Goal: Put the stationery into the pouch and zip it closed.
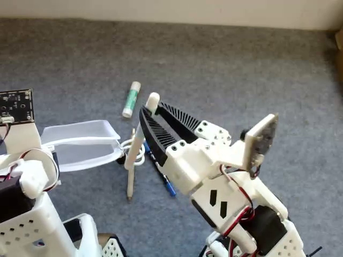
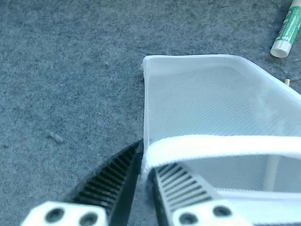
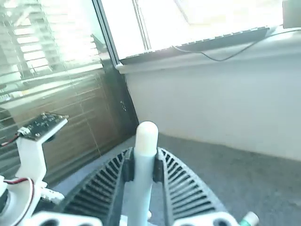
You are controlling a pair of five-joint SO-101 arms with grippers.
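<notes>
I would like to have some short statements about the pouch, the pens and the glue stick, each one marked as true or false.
1. The right gripper is closed on a white pen. True.
2. The glue stick is inside the pouch. False: it lies on the grey carpet, outside the pouch.
3. The left gripper pinches the rim of the pouch. True.
4. The pouch is zipped closed. False: its mouth is open.
5. A blue pen lies on the carpet beside the white pen. True.
</notes>
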